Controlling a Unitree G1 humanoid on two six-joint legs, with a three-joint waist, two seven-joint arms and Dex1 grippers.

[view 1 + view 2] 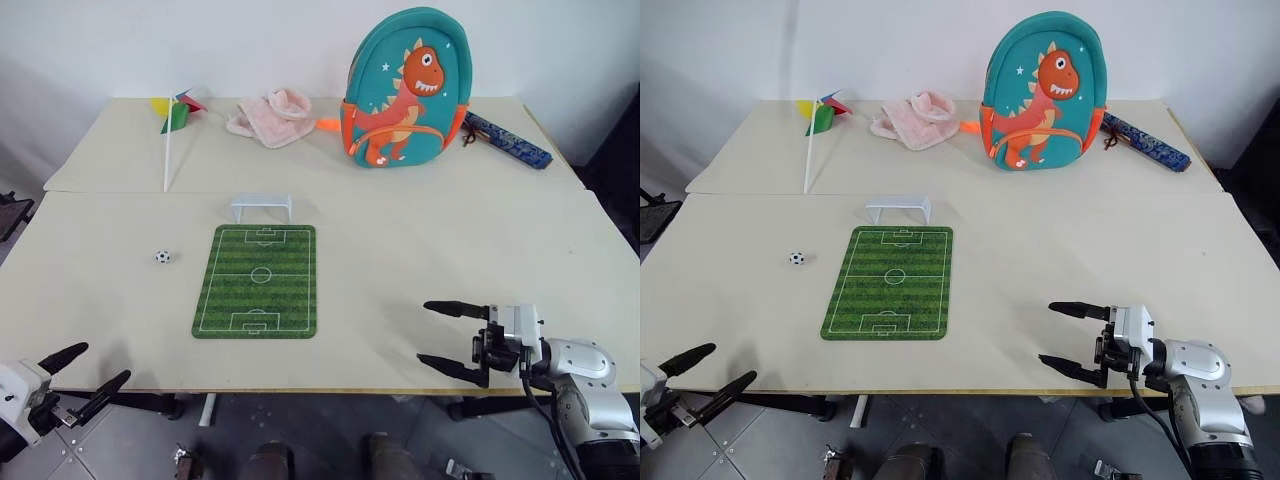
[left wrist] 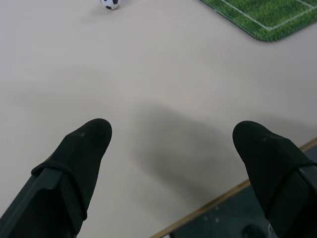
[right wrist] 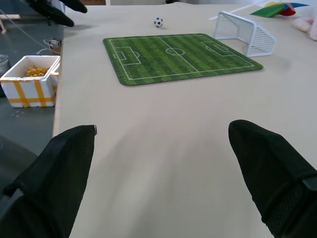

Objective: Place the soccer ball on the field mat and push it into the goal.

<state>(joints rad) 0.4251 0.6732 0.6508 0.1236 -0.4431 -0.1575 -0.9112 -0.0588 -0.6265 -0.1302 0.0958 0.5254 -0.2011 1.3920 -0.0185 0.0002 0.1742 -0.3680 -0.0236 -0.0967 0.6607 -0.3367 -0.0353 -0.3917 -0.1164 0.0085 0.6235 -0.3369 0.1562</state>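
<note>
White soccer ball (image 1: 162, 257) sits on bare table, well ahead of the wide-open, empty left gripper (image 1: 90, 373).

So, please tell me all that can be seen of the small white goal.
The goal is a low, wide frame of white plastic with a white net behind, as the right wrist view shows. It stands upright on the beige table, at the far short edge of the field mat, its mouth facing the mat. It holds nothing. The soccer ball lies apart, on the table left of the mat.
</note>
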